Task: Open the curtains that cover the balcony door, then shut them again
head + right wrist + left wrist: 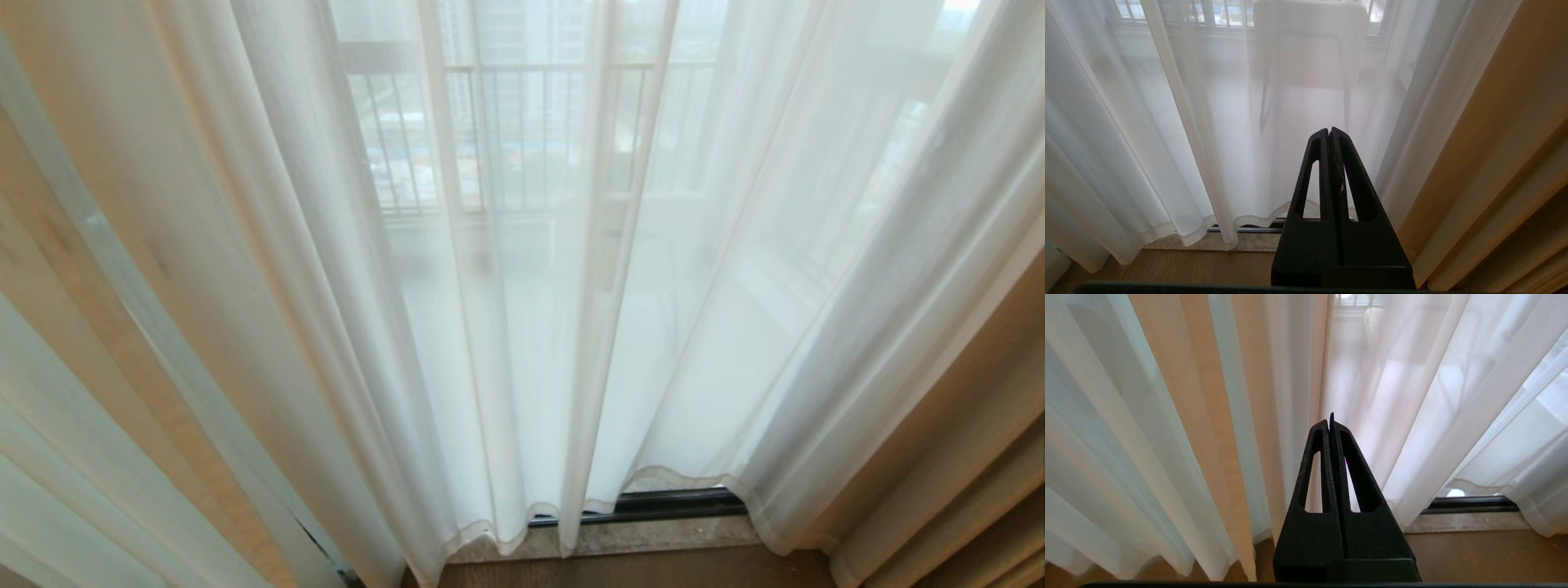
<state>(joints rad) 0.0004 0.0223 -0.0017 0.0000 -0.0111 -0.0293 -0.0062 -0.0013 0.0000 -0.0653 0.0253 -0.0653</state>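
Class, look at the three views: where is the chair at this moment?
The chair shows in the right wrist view, out on the balcony behind the closed sheer curtains, beyond the shut right gripper, near the railing.

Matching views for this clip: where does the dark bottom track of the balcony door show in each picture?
Head view: the dark track shows low and right of centre, under the sheer curtains' hems.
Left wrist view: the track sits at the lower right, beside the shut left tool.
Right wrist view: only a short strip shows under the hems, beside the shut right tool.
Shared landmark: the pale stone sill before the track.
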